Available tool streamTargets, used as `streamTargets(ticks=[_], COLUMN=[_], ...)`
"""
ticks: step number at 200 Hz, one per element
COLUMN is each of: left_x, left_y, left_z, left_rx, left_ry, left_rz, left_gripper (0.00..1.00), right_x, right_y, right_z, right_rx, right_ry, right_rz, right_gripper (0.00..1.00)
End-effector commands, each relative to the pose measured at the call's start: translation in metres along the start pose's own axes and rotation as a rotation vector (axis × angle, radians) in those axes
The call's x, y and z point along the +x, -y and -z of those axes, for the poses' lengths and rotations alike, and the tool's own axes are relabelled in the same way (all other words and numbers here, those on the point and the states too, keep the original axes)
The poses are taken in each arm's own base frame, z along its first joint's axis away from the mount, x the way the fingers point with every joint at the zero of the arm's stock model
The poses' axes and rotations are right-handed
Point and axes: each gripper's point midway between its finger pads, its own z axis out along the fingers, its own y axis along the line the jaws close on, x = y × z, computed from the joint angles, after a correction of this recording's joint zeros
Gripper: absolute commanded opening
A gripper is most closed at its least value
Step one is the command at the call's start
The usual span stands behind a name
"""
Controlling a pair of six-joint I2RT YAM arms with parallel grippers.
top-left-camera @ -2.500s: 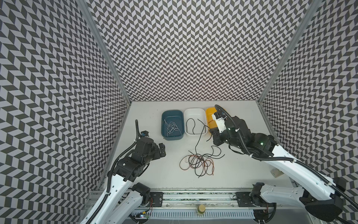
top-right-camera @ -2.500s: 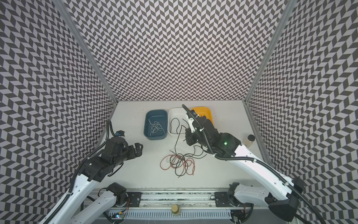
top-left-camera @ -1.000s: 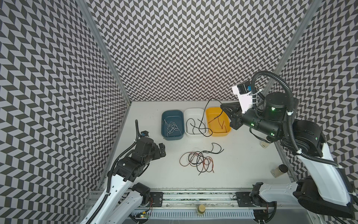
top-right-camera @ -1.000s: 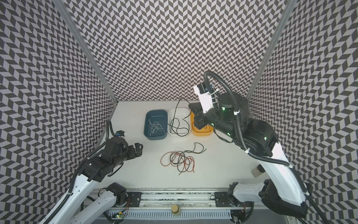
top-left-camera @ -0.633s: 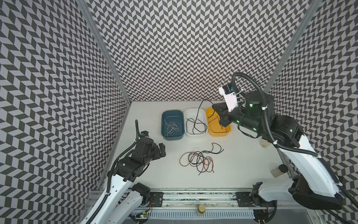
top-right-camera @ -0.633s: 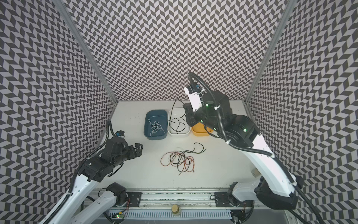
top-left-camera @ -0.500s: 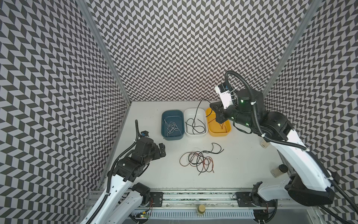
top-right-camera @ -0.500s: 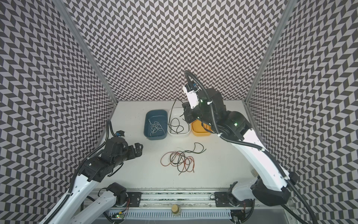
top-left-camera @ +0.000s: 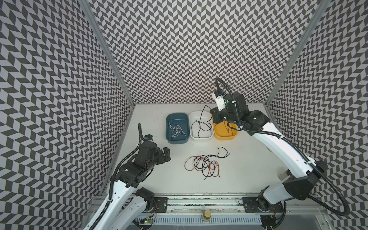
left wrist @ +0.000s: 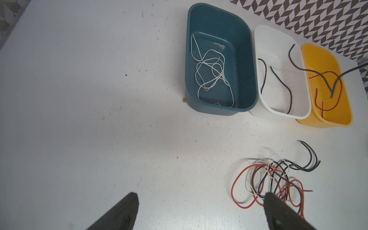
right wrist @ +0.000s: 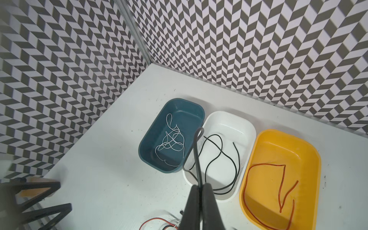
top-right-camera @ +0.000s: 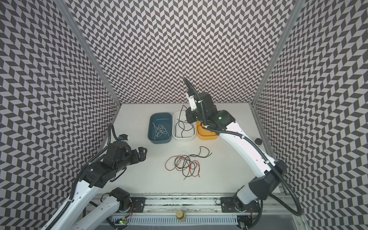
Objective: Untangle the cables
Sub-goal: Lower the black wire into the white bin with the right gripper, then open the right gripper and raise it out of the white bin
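Black cable [right wrist: 196,151] pinched in right end effector [right wrist: 200,188], jaws closed fully on it. Hangs from there in a loose loop, with the lower part above white tray [top-left-camera: 200,137], over other black lengths on its floor. Held, as it seems in both top views, above the border between white tray and yellow tray [top-left-camera: 225,137], so a little to the side of the target.

Left end effector [top-right-camera: 142,153] wide open, empty, low at the left side, well apart from everything. Remaining tangle [top-left-camera: 203,165] of black, red-orange and white cables on tabletop [top-left-camera: 249,169] between both arms, in front of the 3 trays. Blue tray [top-left-camera: 177,141] with white cable only, yellow one with red-orange only.

Probably close to the release step. Long axis of held cable nearly vertical, white tray below and slightly toward the left arm. Needs a small shift that way before opening, otherwise risk of the tail dropping over the rim into yellow tray. For the next piece, tangle nearer to the free left end effector
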Motion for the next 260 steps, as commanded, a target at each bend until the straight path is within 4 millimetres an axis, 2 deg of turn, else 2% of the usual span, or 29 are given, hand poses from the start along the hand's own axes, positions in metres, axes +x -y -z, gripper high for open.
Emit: streamTargets(ticks=[1, 26, 70, 156, 179, 215, 231, 260], left_x=[-0.006, -0.006, -0.006, -0.005, -0.005, -0.005, -0.005, -0.005], left_y=[0.002, 0.002, 0.003, 0.004, 0.004, 0.004, 0.004, 0.004], left_z=[0.003, 0.003, 0.004, 0.003, 0.002, 0.001, 0.001, 0.001], left_rx=[0.01, 0.013, 0.018, 0.025, 0.025, 0.027, 0.027, 0.027], left_ry=[0.027, 0.027, 0.028, 0.023, 0.017, 0.013, 0.014, 0.012], left_rz=[-0.002, -0.001, -0.003, -0.006, -0.005, -0.003, 0.0, -0.002], left_gripper=[1.0, 1.0, 1.0, 1.0, 1.0, 1.0, 1.0, 1.0], right_x=[-0.012, 0.006, 0.046, 0.142, 0.162, 0.178, 0.177, 0.17], right_y=[0.004, 0.016, 0.024, 0.048, 0.054, 0.057, 0.059, 0.059], right_z=[-0.017, -0.044, -0.091, -0.166, -0.178, -0.183, -0.182, -0.176], right_rx=[0.012, 0.056, 0.086, 0.178, 0.195, 0.206, 0.21, 0.209], right_ry=[0.073, 0.026, -0.075, -0.288, -0.34, -0.401, -0.402, -0.396], right_rz=[0.01, 0.004, -0.003, -0.01, -0.008, 0.001, 0.003, -0.002], right_gripper=[0.0, 0.0, 0.0, 0.0, 0.0, 0.0, 0.0, 0.12])
